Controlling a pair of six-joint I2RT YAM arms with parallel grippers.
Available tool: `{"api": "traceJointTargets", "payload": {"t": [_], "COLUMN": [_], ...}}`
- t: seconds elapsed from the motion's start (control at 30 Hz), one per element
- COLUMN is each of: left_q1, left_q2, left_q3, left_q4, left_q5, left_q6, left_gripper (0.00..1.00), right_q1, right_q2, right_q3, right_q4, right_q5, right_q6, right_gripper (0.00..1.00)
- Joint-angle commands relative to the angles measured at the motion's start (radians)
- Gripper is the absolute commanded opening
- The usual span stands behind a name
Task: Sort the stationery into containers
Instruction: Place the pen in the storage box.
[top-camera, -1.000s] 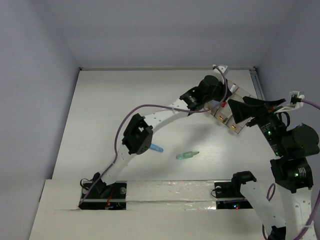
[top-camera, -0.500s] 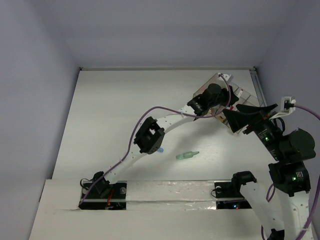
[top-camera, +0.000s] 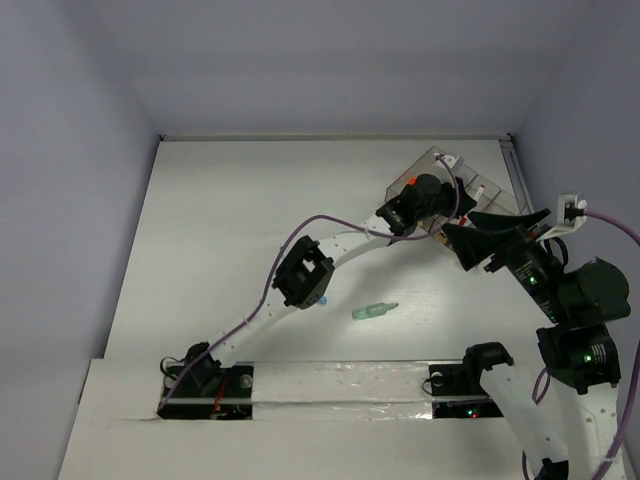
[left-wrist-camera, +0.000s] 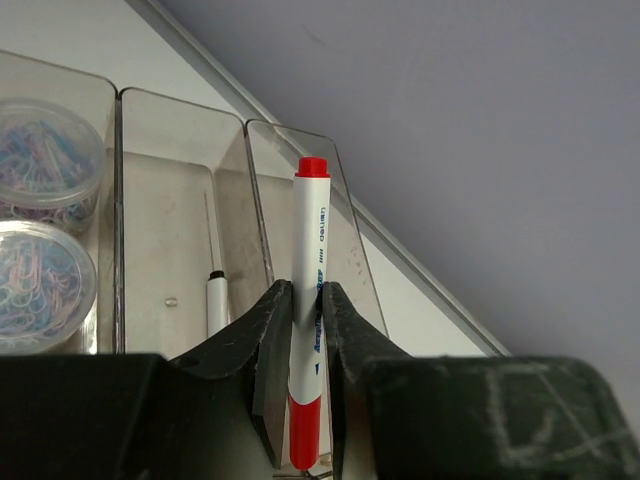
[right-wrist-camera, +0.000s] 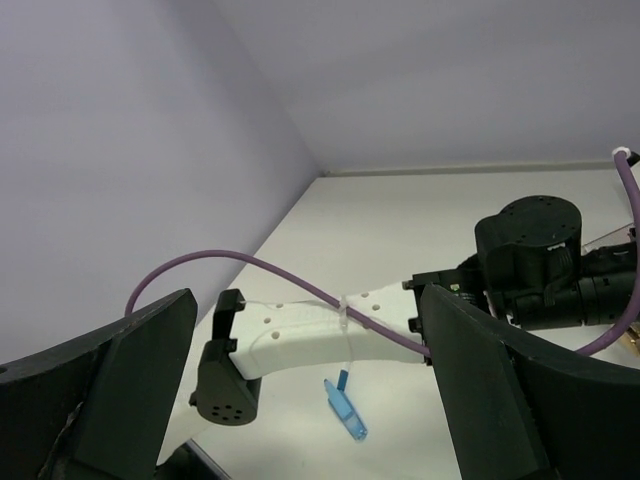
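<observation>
My left gripper (top-camera: 432, 190) is shut on a white pen with red ends (left-wrist-camera: 309, 290) and holds it upright over the far bins of the smoky translucent tray (left-wrist-camera: 262, 235). The tray's rim (top-camera: 490, 188) shows at the table's far right. Another white pen (left-wrist-camera: 214, 300) lies in the second bin. Two round pots (left-wrist-camera: 40, 285) of paper clips sit in the first bin. My right gripper (right-wrist-camera: 310, 400) is open and empty, and hovers by the tray's near side (top-camera: 482, 235). A pale-green tube (top-camera: 375, 311) and a light-blue marker (right-wrist-camera: 347, 408) lie on the table.
The left arm's white link (right-wrist-camera: 320, 330) and purple cable (top-camera: 290, 240) stretch across the table's middle, above the marker. The elbow (top-camera: 303, 278) hides most of the marker in the top view. Walls close the table at the back and both sides.
The left arm has reached farther right and its gripper now stands over the tray with the pen. Its elbow moved right, over the blue marker. The right gripper shifted slightly towards me.
</observation>
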Motion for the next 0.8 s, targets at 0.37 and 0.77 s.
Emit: {"api": "traceJointTargets", "payload": {"t": [0.37,0.77], "left_q1": [0.015,0.015], "left_q2": [0.006,-0.118], "left_q3": [0.048,-0.018], "left_q4": [0.052,0.073], "left_q5": [0.005,0.019], "left_q6": [-0.006,0.031], "left_gripper": [0.19,0.59], "right_q1": [-0.001,-0.001], "right_q2": [-0.005,0.019], "right_q3": [-0.001,0.019], "right_q4": [0.005,-0.044], "right_q5": [-0.013,0.007], "right_q6": [-0.014,-0.063], "right_gripper": [1.0,1.0]}}
